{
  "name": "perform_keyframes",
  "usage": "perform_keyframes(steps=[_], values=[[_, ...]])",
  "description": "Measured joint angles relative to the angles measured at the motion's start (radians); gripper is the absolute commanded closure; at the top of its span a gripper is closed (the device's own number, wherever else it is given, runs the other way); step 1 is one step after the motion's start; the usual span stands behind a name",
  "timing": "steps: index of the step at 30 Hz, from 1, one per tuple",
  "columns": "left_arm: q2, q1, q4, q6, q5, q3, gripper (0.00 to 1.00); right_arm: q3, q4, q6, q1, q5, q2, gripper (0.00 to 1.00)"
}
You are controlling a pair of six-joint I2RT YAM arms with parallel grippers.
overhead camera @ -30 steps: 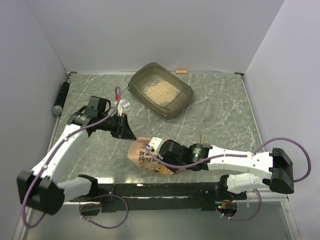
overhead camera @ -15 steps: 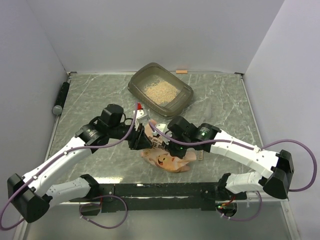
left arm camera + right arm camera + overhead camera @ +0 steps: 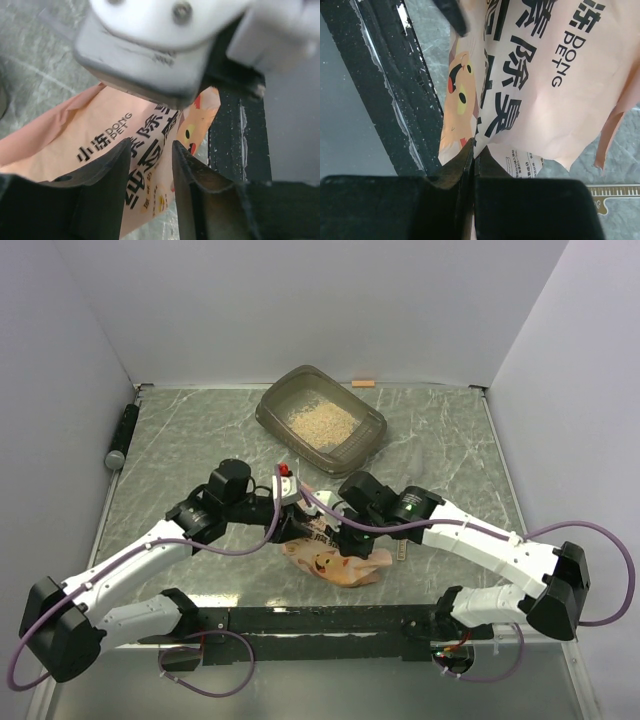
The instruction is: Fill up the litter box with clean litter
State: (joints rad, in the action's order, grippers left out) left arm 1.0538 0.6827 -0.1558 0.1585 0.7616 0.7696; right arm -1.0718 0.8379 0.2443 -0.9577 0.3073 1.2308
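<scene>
Top external: left fingers (image 3: 102,200), spread, have reached the litter bag (image 3: 335,562) that right fingers (image 3: 447,195) pinch. A left grip looks next.

Soft creased salmon-pink plastic bag (image 3: 335,562), smooth grey-brown plastic litter box (image 3: 372,436), grainy tan litter (image 3: 320,422), marbled grey tabletop (image 3: 180,440)

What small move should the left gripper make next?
Probably close the left gripper: it hangs open over the bag, which the right gripper pinches at one edge. A second grip seems needed before tipping the bag toward the box.
</scene>
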Motion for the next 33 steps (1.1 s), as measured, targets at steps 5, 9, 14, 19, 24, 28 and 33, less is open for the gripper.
perform_keyframes(steps=[5,9,14,19,24,28,33], values=[[0.038,0.0,0.072,0.032,0.076,-0.016,0.53,0.04,-0.018,0.0,0.016,0.015,-0.046,1.0],[0.087,0.0,0.138,0.043,0.128,-0.017,0.52,0.076,-0.025,0.0,0.024,0.026,-0.089,1.0],[0.19,0.0,0.176,0.061,0.196,-0.016,0.5,0.105,-0.028,-0.003,0.031,0.037,-0.131,1.0],[0.27,0.0,0.183,0.068,0.254,-0.012,0.48,0.125,-0.03,-0.008,0.036,0.042,-0.158,1.0],[0.309,0.014,0.169,0.089,0.275,0.019,0.55,0.143,-0.032,-0.011,0.04,0.046,-0.184,1.0],[0.339,0.026,0.13,0.109,0.293,0.048,0.9,0.151,-0.033,-0.011,0.042,0.045,-0.196,1.0],[0.38,0.042,0.055,0.15,0.313,0.091,0.99,0.163,-0.038,-0.012,0.045,0.036,-0.204,1.0]])
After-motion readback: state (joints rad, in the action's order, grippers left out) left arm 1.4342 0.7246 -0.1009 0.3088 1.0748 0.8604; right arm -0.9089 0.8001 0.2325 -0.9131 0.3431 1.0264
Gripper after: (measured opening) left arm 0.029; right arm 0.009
